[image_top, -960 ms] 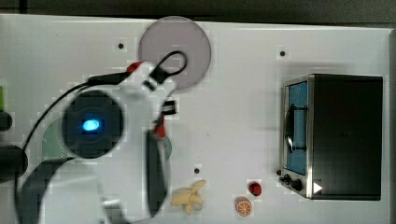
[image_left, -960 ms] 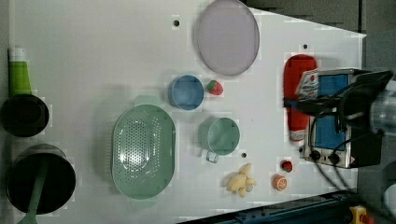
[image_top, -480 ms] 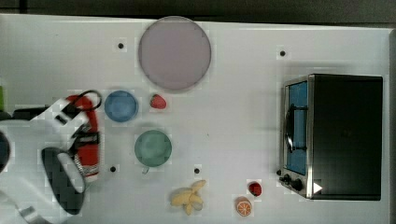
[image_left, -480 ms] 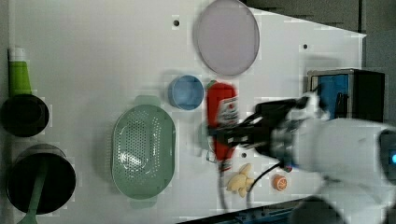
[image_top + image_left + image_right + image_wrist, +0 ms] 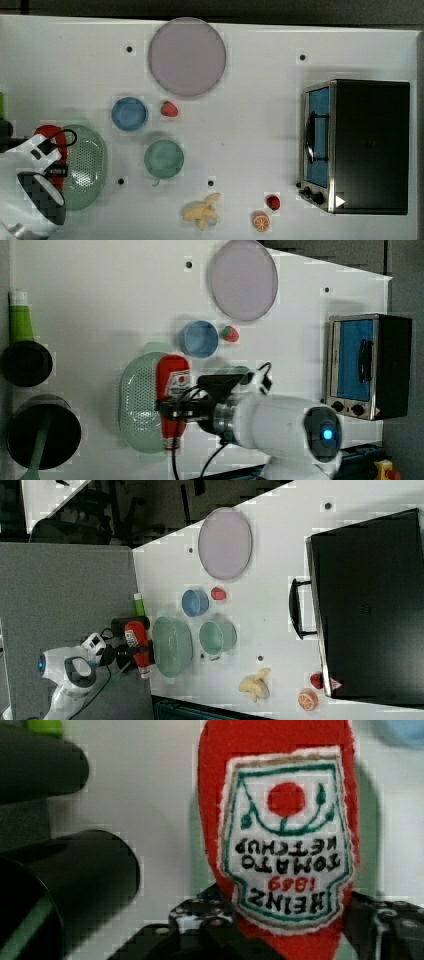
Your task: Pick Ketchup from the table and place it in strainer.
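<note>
**Desk:** Where is the ketchup bottle [image 5: 172,400] at this moment?

**Photographer:** In the left view it lies lengthwise over the right half of the pale mint-green strainer [image 5: 139,402], carried by the Franka arm's gripper [image 5: 175,407], whose jaws are clamped on the bottle's middle. The wrist view shows its stitched Heinz tomato ketchup label [image 5: 286,840] close up, with the gripper [image 5: 285,935] pinching the bottle below the label.

**Desk:** And from the other angles?

**Photographer:** The top view has the red bottle [image 5: 52,150] at the strainer's [image 5: 85,167] left rim, partly under the white arm [image 5: 32,197]. The right view puts the bottle [image 5: 137,647] just left of the strainer [image 5: 172,647], the gripper [image 5: 132,652] across it. The bottle does not touch the basket.

**Desk:** What else sits on the bench?

**Photographer:** In the top view, the white bench [image 5: 250,125] carries a blue bowl [image 5: 129,113], a strawberry [image 5: 169,109] just beside it, a green cup [image 5: 163,158], a large lilac plate [image 5: 186,56], a banana bunch [image 5: 202,212], an orange slice [image 5: 260,221], a small dark-red ball [image 5: 273,202] and a toaster oven [image 5: 357,145]. The left view adds two black pots [image 5: 25,363] and a green bottle [image 5: 21,320] at the left view's left edge.
</note>
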Controlling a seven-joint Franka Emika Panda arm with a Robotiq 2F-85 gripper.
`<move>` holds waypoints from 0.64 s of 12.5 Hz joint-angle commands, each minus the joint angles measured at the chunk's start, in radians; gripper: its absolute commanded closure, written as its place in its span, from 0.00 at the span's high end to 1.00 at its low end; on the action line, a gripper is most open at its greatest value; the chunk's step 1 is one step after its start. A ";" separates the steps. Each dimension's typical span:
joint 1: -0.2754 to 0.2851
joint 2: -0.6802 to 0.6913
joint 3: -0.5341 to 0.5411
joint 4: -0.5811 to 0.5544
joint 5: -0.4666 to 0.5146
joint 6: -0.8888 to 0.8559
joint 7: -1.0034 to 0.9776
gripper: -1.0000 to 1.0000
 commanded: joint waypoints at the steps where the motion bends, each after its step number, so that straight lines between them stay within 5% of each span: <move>1: -0.021 0.074 -0.023 0.004 -0.080 0.084 0.141 0.58; 3: -0.021 0.128 -0.025 0.006 -0.082 0.127 0.162 0.62; 6: -0.022 0.151 -0.035 0.006 -0.082 0.138 0.163 0.94; 8: -0.026 0.125 -0.035 0.007 -0.081 0.134 0.165 1.00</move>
